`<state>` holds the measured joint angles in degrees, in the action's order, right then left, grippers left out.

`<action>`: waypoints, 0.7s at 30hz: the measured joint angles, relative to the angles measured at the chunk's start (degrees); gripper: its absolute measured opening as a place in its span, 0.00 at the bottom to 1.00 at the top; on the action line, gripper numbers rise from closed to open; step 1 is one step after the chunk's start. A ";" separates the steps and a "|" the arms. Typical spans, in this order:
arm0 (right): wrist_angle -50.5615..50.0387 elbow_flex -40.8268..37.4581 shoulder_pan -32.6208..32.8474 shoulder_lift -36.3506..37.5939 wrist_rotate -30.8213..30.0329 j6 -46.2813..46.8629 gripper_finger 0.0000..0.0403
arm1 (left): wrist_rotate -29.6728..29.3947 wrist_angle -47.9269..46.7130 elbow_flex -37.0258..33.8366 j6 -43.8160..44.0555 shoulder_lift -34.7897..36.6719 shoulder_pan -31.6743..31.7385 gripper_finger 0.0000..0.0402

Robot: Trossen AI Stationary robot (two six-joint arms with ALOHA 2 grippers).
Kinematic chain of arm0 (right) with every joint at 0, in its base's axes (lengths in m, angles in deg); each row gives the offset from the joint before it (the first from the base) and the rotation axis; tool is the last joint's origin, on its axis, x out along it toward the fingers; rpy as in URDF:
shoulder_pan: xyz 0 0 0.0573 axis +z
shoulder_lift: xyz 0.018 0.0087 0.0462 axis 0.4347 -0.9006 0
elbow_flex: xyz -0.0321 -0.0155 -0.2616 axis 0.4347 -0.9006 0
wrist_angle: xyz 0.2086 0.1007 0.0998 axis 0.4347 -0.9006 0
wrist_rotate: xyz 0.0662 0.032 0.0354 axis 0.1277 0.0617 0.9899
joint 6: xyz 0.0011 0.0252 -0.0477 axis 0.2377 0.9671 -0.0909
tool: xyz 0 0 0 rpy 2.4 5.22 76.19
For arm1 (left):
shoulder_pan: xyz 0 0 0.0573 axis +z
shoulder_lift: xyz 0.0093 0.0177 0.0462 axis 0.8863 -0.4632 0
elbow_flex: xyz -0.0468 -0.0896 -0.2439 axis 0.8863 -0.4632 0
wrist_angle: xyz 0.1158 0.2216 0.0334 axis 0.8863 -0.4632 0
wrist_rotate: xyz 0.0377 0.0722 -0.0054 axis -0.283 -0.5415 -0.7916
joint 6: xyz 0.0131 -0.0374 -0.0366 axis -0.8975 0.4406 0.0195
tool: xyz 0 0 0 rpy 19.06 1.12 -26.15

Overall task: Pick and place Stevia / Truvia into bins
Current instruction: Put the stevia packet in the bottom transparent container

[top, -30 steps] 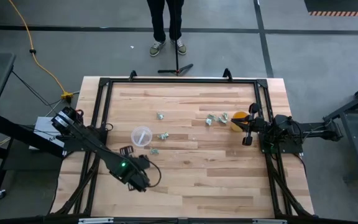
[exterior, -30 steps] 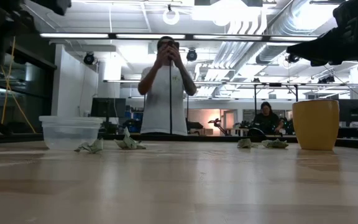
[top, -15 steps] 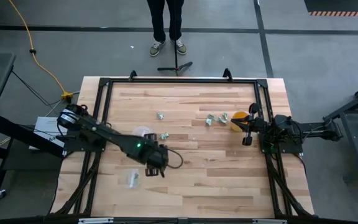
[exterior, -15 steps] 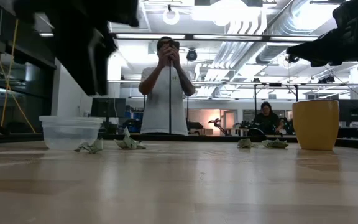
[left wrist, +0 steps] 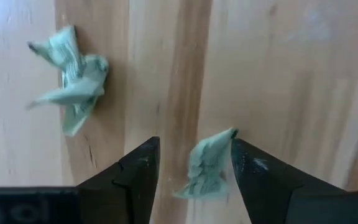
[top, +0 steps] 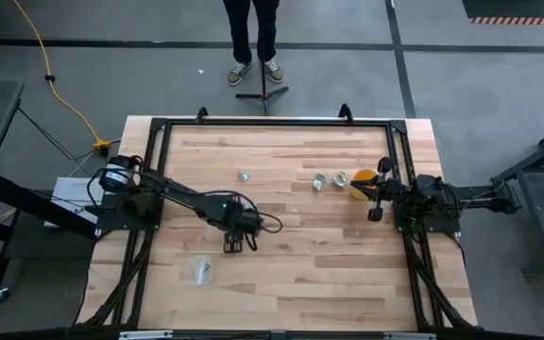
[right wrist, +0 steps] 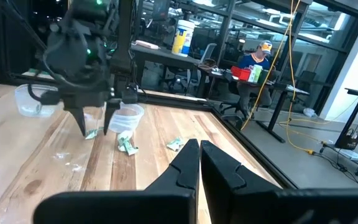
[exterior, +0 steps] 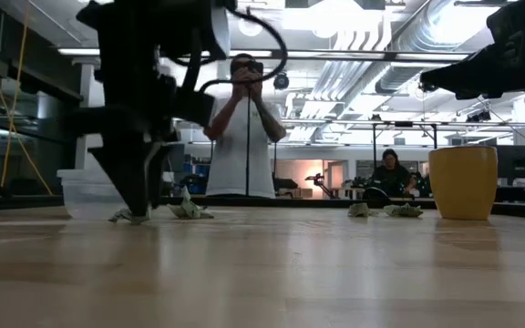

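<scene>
The left gripper (top: 233, 246) hangs low over the middle-left of the table (top: 291, 274), fingers spread; a crumpled green-and-white packet (left wrist: 205, 165) lies on the wood between the fingertips (left wrist: 143, 157), not pinched; a second crumpled packet (left wrist: 71, 79) lies near it, apart from the fingers. In the low view the gripper tips stand at the table surface beside a packet (exterior: 133, 215); a clear cup (exterior: 87, 191) stands behind the arm. Another clear cup (top: 200, 272) sits nearer the table's near-left edge; more packets (top: 329, 179) lie far right beside a yellow cup (top: 360, 184). The right gripper (right wrist: 199, 157) waits at the right edge, fingers pressed together. A person (exterior: 246, 128) stands beyond the table.
</scene>
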<state>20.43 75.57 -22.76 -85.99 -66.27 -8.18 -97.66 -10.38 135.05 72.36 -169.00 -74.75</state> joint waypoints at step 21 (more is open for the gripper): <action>-0.10 -0.01 0.00 0.07 -0.01 0.00 0.02 | 4.62 3.18 -0.82 -7.92 0.00 -0.04 0.08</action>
<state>20.32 75.55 -22.76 -85.92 -66.28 -8.18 -93.03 -7.20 134.22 64.43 -169.00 -74.79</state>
